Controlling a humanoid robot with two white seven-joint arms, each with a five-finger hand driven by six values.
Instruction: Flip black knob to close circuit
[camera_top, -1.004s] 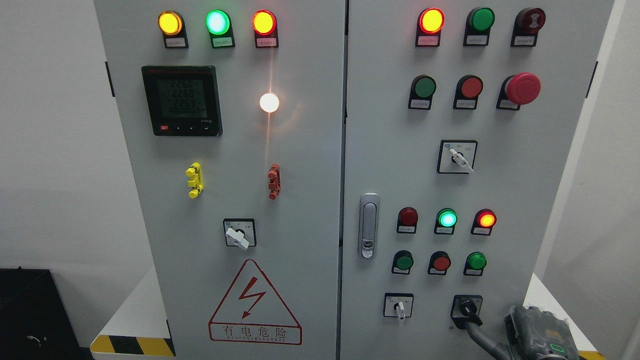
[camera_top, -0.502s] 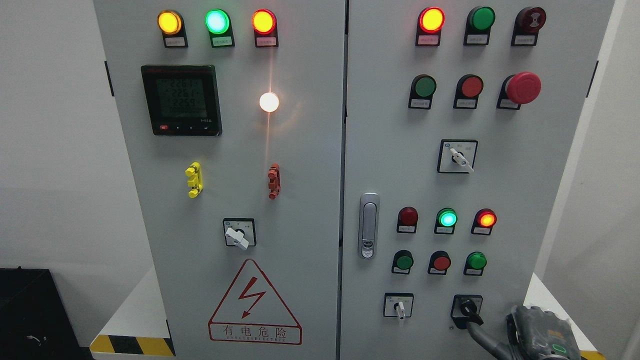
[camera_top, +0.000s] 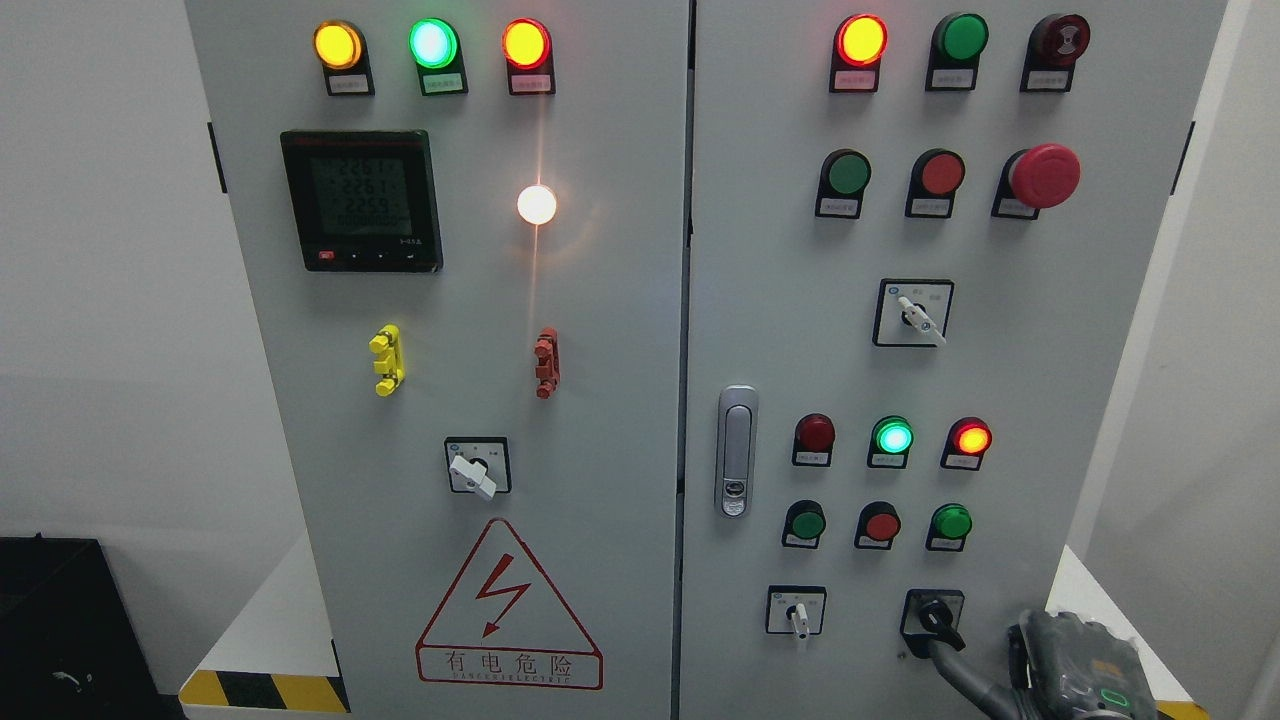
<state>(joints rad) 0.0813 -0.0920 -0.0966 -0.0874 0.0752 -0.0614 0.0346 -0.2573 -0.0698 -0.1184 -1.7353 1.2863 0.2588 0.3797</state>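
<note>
The black knob (camera_top: 930, 618) is a small rotary switch on a black plate at the bottom right of the grey cabinet's right door (camera_top: 780, 300). Its handle stands slanted, pointing down and to the right. My right hand (camera_top: 1072, 663) comes in at the lower right corner, grey and dark, close beside the knob. A dark part of the hand reaches up-left to the knob's lower edge and seems to touch it. How the hand holds the knob is hidden by the frame's edge. The left arm is out of view.
A white-handled selector (camera_top: 797, 615) sits just left of the knob, with green and red push buttons (camera_top: 880, 524) above. A door latch (camera_top: 736, 452), a red mushroom button (camera_top: 1043, 175) and lit lamps are higher up. A white ledge (camera_top: 1085, 595) lies to the right.
Almost nothing: the view has drifted a few pixels and the meter digits have changed. My right hand stays at the black knob, whose handle keeps about the same slant.
</note>
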